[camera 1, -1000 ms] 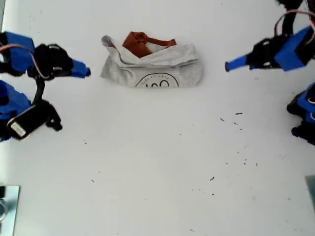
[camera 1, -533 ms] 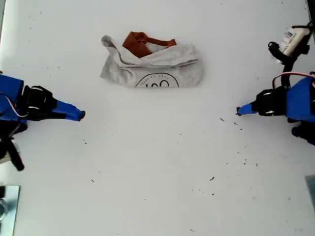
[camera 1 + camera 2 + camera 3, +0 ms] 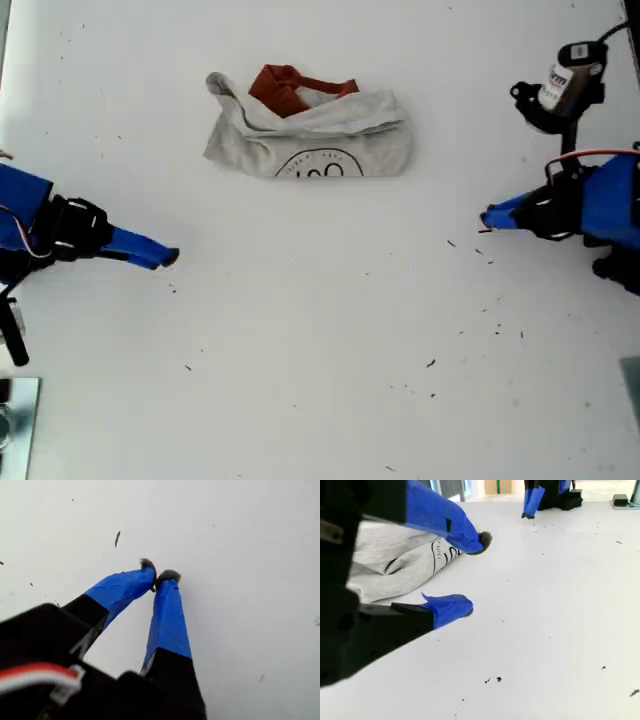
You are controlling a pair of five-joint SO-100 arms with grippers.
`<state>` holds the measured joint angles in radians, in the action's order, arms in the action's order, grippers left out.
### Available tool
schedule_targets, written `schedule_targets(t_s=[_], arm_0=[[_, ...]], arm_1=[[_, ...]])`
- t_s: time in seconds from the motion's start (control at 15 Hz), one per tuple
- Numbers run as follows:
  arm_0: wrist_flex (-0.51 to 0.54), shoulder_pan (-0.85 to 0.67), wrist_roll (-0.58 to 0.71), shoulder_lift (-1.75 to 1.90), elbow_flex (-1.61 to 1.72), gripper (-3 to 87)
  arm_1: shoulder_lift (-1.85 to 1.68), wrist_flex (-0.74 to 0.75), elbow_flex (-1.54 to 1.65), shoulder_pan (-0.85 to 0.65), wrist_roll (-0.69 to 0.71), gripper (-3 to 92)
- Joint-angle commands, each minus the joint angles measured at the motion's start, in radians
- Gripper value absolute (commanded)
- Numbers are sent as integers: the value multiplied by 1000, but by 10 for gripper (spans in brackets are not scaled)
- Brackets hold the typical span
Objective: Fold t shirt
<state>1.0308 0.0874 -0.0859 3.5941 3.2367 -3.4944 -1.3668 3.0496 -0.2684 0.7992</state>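
The t shirt [image 3: 310, 135] lies crumpled into a loose bundle on the white table, toward the far middle of the exterior view. Its grey body shows part of a dark circular print, and rust-orange cloth sticks out at the back. My first gripper [image 3: 485, 222] is at the exterior view's right, shut and empty [image 3: 157, 575], low over bare table well clear of the shirt. My second gripper [image 3: 170, 258] is at the exterior view's left, open and empty [image 3: 472, 575]. The shirt [image 3: 395, 560] lies beyond and beside its fingers, apart from them.
Small dark specks [image 3: 480, 250] dot the table near my first gripper and toward the exterior view's lower right. A metal piece [image 3: 15, 420] sits at that view's bottom left corner. The first arm [image 3: 535, 500] shows across the table in the second wrist view.
Both grippers have drawn away from the shirt's sides, moving toward the near part of the table in the exterior view. The shirt has not moved.
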Motion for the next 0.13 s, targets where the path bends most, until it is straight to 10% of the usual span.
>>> schedule_targets(t_s=[0.0,0.07], arm_0=[[-3,14,5,6,9,160],[-3,14,5,6,9,160]], arm_1=[[-5,8,48,-6,20,39],[-5,8,48,-6,20,39]])
